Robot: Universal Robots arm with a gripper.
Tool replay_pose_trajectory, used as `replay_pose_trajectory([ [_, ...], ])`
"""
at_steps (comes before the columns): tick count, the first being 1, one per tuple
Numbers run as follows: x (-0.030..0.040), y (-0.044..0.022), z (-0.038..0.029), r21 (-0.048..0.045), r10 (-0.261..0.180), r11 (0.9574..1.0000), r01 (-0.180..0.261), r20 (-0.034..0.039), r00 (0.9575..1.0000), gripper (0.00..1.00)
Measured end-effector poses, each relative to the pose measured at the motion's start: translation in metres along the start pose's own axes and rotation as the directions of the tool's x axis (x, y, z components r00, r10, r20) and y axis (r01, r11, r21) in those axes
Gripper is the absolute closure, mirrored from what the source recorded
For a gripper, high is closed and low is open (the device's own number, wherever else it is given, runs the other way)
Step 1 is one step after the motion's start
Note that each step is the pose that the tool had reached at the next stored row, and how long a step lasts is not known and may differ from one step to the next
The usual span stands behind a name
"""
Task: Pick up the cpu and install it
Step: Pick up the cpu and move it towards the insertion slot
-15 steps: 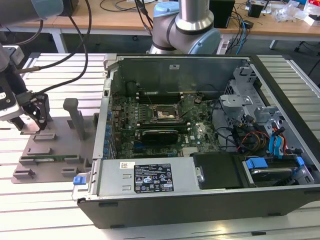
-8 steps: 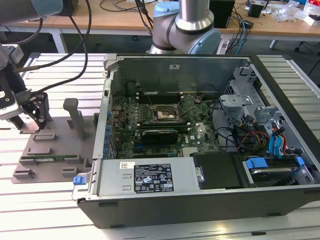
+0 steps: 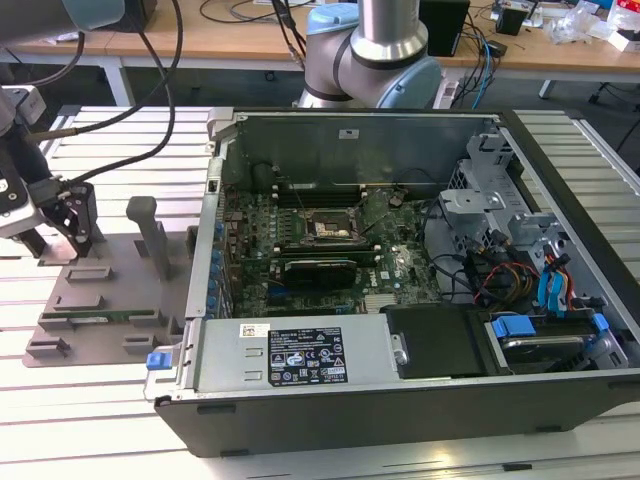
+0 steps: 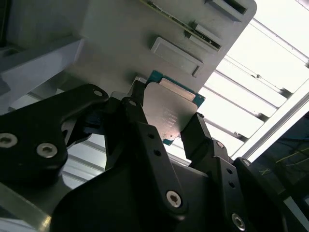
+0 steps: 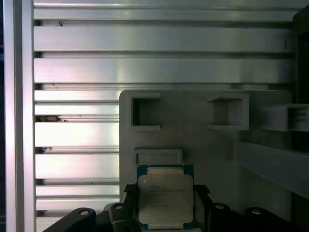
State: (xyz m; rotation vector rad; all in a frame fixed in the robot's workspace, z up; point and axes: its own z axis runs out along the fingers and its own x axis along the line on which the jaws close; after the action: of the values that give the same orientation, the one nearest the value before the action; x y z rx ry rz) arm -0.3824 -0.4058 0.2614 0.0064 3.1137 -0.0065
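**Gripper (image 3: pixel 78 222) clamped on cpu (image 4: pixel 169 113) at the tray, not yet in the socket**

In both wrist views the cpu (image 5: pixel 165 197) sits right between the gripper's (image 4: pixel 168 112) (image 5: pixel 165 203) black fingers (image 4: pixel 140 121) (image 5: pixel 202 197). The fingers press on two opposite edges, so the gripper is closed onto the chip. The silver-grey metal top faces the cameras, with a thin teal rim around it (print on the lid is too small to matter).

Directly behind the held cpu is the grey plastic tray (image 5: pixel 193 130) (image 4: pixel 120 34). A small raised rectangular block is just beyond the chip, and two square pockets are further out. Cannot tell whether the cpu is touching the tray surface or is just above it.

In the exterior view the gripper is low over the far corner of the tray (image 3: pixel 100 300), which lies on the slatted metal counter (image 3: pixel 90 420) (image 5: pixel 72 67). Black cables (image 3: pixel 150 100) loop above the gripper.

The open computer case (image 3: pixel 400 300) is just past the tray, toward the exterior view's right of the gripper. The motherboard (image 3: pixel 300 250) lies flat inside it. The socket (image 3: pixel 330 228), a black square with a metal frame, is well apart from the gripper. The arm base (image 3: pixel 375 50) stands behind the case.
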Motion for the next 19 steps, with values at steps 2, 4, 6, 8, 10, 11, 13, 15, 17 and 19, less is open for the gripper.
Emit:
replay_pose_trajectory([
  [2, -0.0001, 0.0, -0.0029, 0.0, 0.0, 1.0, 0.0, 0.0, 1.0, 0.45],
  [4, -0.0002, 0.0, -0.006, 0.0, 0.0, 1.0, 0.0, 0.0, 1.0, 0.45],
  [6, -0.0003, 0.0, -0.0093, 0.0, 0.0, 1.0, 0.0, 0.0, 1.0, 0.45],
  [8, -0.0003, 0.0, -0.0117, 0.0, 0.0, 1.0, 0.0, 0.0, 1.0, 0.45],
  [10, -0.0004, -0.0001, -0.0153, 0.0, 0.0, 1.0, 0.0, 0.0, 1.0, 0.45],
  [11, -0.0005, -0.0001, -0.0166, 0.0, 0.0, 1.0, 0.0, 0.0, 1.0, 0.45],
  [13, -0.0006, -0.0001, -0.0193, 0.0, 0.0, 1.0, 0.0, 0.0, 1.0, 0.45],
  [15, -0.0006, -0.0001, -0.0213, 0.0, 0.0, 1.0, 0.0, 0.0, 1.0, 0.45],
  [17, -0.0007, -0.0001, -0.0239, 0.0, 0.0, 1.0, 0.0, -0.0001, 1.0, 0.45],
  [19, -0.0007, -0.0001, -0.0255, 0.0, 0.0, 1.0, 0.0, 0.0, 1.0, 0.45],
])
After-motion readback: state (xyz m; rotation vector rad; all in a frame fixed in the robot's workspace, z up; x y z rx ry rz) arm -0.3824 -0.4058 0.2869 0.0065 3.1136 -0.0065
